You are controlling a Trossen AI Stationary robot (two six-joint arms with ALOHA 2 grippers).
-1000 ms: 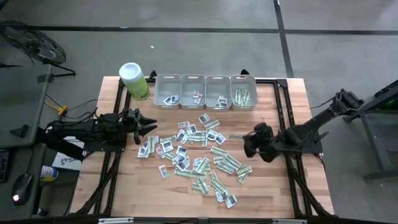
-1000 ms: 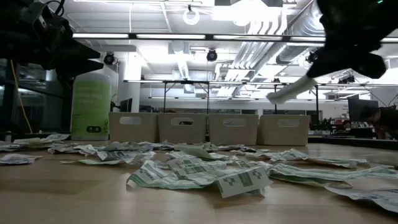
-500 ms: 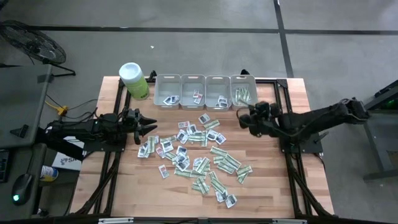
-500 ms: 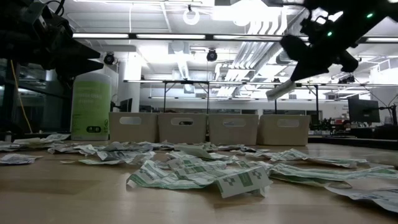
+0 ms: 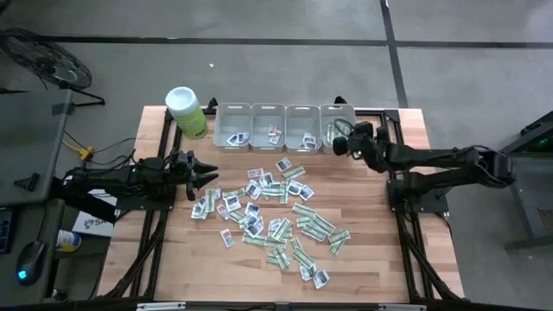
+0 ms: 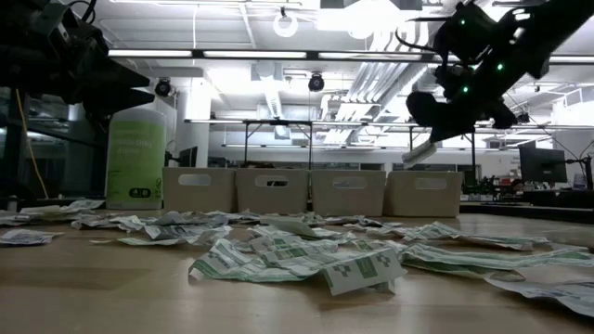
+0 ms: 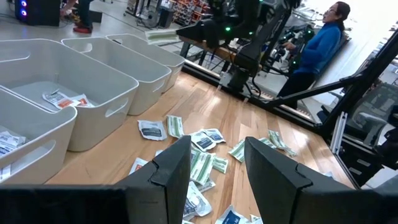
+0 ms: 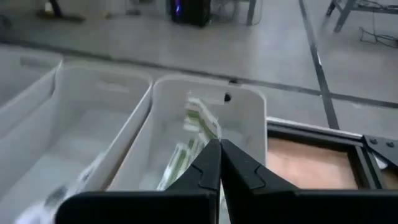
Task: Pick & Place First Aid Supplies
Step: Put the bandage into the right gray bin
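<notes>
A green-and-white strip packet is pinched between the closed fingers of the right gripper, which is held above the rightmost bin of 4 grey bins at the upper centre of the high view. In the low view the strip is seen jutting out at a slant from the gripper, in the upper right of the frame, just above the bin tops. Similar green strips already lie in that bin.

The remaining packets are scattered over the wooden table in the centre of the high view, many overlapping. The left gripper is held at the left edge of the pile, fingers spread, with nothing between them.

The packets are judged to be very light, thin and limp: several are curled or tented in the low view. A flat packet is probably best taken at a raised edge or corner, where a fingertip can be slid under. A long strip is better gripped near its middle, so that less droop is produced. The paper is likely slippery, and where packets overlap 2 may be lifted together.
</notes>
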